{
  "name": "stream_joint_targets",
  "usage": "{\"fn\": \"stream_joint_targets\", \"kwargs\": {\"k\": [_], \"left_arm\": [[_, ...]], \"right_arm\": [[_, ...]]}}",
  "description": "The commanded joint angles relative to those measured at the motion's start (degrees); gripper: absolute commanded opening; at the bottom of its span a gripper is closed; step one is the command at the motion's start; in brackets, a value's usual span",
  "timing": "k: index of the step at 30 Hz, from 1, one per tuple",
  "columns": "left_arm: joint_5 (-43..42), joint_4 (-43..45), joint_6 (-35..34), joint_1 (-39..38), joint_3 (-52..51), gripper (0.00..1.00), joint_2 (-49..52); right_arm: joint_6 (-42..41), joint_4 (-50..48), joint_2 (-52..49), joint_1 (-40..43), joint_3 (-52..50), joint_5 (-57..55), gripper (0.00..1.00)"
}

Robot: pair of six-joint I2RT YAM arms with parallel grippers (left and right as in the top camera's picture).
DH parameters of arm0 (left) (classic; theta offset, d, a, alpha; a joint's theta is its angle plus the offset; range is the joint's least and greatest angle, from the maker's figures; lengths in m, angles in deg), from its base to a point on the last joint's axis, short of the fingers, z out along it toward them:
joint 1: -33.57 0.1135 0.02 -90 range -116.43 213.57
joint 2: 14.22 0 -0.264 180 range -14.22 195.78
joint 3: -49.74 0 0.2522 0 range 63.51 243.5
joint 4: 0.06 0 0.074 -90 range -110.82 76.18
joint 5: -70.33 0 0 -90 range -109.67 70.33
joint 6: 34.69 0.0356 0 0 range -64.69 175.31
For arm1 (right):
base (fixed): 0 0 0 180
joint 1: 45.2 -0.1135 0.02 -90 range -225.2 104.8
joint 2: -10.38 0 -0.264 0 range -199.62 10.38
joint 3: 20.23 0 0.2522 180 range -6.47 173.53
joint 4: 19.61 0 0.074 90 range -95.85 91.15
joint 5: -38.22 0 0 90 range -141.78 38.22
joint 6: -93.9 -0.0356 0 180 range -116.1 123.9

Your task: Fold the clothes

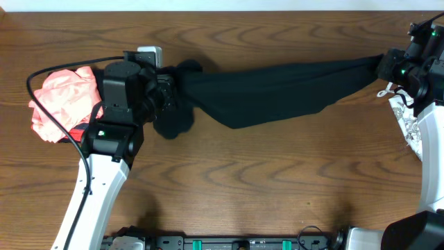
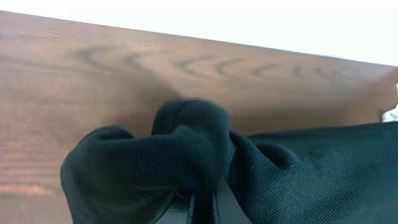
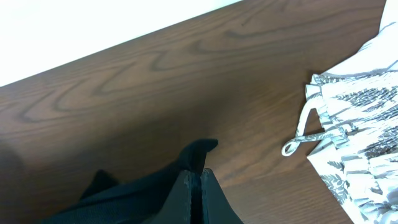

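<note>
Now, left gripper (image 1: 168, 89): we clamp the bunched end of the large black fabric garment (image 1: 277, 87).
Right gripper (image 1: 383, 66): pinched shut on its far end.
Why: stretched taut for folding, we judge.

I work at what looks like a robotics lab bench. My left arm (image 1: 97, 187) and right arm (image 1: 433, 173) rise from a black equipment rail (image 1: 236, 243) at the near edge of a bare wood-grain table (image 1: 229, 180), and a loose cable (image 1: 30, 80) loops over it. A black garment (image 1: 277, 87) is held up above the table; a coral-pink one (image 1: 62, 101) and a leaf-patterned one (image 1: 409, 128) lie on it before a blank white backdrop (image 2: 199, 18).
</note>
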Motion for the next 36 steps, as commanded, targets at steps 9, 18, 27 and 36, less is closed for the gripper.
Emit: {"fn": "stream_joint_targets", "kwargs": {"k": [9, 18, 27, 36], "left_arm": [[3.82, 33.07, -0.72, 1.11, 0.35, 0.06, 11.23], [-4.37, 9.88, -6.54, 1.11, 1.09, 0.06, 16.94], [-4.15, -12.44, -3.28, 1.25, 1.07, 0.8, 7.43], [-3.69, -7.32, -3.06, 1.22, 1.05, 0.99, 2.32]], "right_arm": [[2.16, -22.47, -1.68, 1.81, 0.17, -3.39, 0.01], [5.22, -5.33, -0.61, 3.76, 0.17, 1.46, 0.01], [5.18, 19.52, -0.26, 4.26, -0.09, -5.2, 0.58], [5.16, 17.31, -0.28, 4.31, -0.09, -4.0, 0.53]]}}
